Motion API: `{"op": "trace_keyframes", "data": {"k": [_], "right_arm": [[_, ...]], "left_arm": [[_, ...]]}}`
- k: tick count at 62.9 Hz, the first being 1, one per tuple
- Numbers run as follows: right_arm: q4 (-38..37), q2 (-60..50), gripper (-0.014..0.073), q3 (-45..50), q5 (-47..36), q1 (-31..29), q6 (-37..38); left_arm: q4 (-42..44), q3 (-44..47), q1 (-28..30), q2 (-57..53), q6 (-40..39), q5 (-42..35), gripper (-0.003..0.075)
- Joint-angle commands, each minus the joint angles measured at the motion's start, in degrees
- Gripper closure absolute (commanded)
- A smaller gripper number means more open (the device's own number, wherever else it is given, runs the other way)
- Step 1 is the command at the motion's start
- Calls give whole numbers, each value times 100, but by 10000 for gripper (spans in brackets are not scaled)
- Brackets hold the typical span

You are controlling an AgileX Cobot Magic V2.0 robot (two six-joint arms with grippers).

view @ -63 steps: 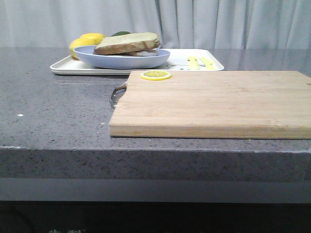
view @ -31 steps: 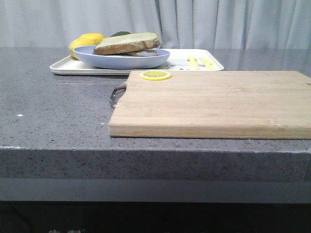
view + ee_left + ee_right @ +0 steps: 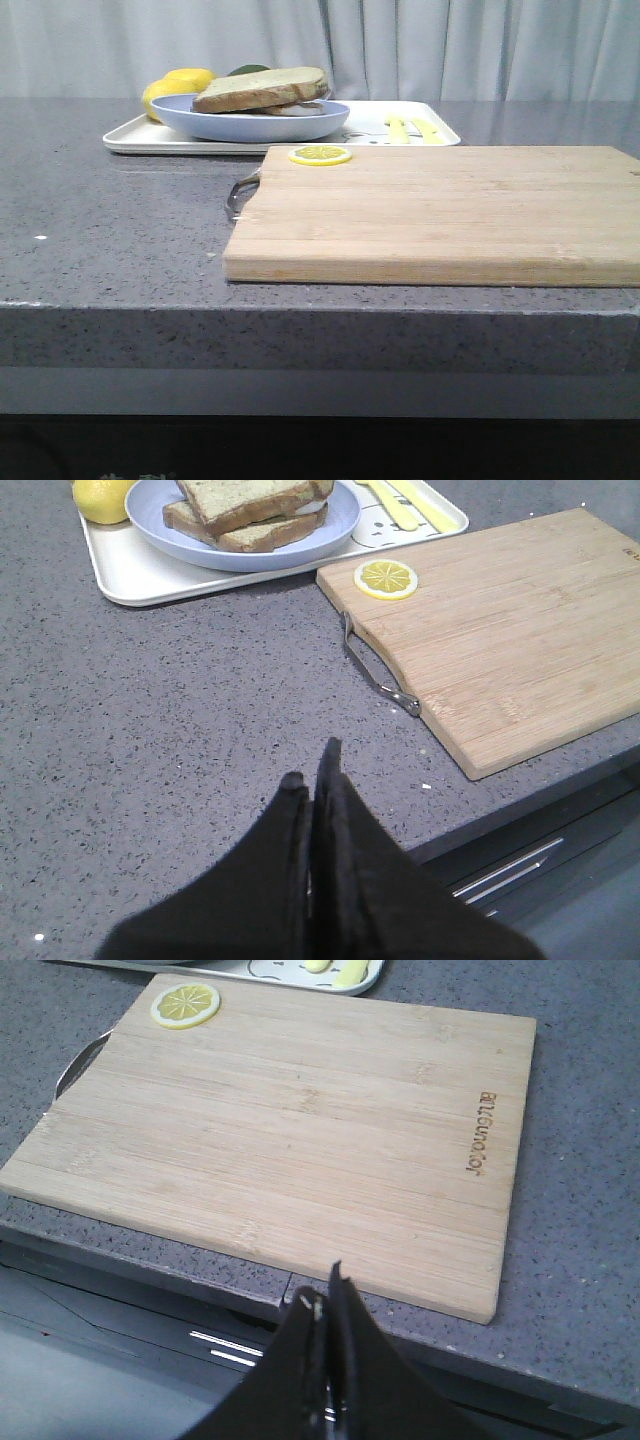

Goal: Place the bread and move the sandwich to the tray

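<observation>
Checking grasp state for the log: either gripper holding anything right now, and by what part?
Nothing held. Left gripper and right gripper both have fingers closed together on nothing, back from the counter. The sandwich sits on its plate on the tray.

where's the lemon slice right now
In the front view the lemon slice lies flat on the far left corner of the wooden cutting board, just in front of the white tray and near the board's metal handle.

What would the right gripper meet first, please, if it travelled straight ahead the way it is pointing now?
Most likely the wooden cutting board. The right gripper, fingers closed and empty, points across the board's near edge; nothing lies between. Depth is unclear, so it might pass just above the surface.
</observation>
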Motion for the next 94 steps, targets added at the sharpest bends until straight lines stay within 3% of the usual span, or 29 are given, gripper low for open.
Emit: {"op": "trace_keyframes", "data": {"k": [1,12,21,30,47,51,76,94], "right_arm": [[-14,30,663,-144,-338,-40,-39],[-14,30,663,-144,-338,-40,-39],[-14,30,663,-144,-338,-40,-39],[-14,30,663,-144,-338,-40,-39],[-14,30,663,-144,-338,-40,-39],[-14,39,663,-144,-326,-40,-39],[-8,57,663,-144,-342,-40,-39],[-8,57,663,-144,-342,-40,-39]], "left_arm": [[-24,-151,-38,12,4,-484,741],[-5,147,-19,-186,4,-944,741],[19,877,555,-789,4,-1731,741],[17,2026,1255,-1747,4,-2827,740],[17,3848,1650,-3209,4,-4636,740],[17,3773,1690,-3147,4,-4253,740],[-160,3824,1678,-3177,-6,-4080,740],[-605,3824,2245,-3177,-16,-4076,741]]}}
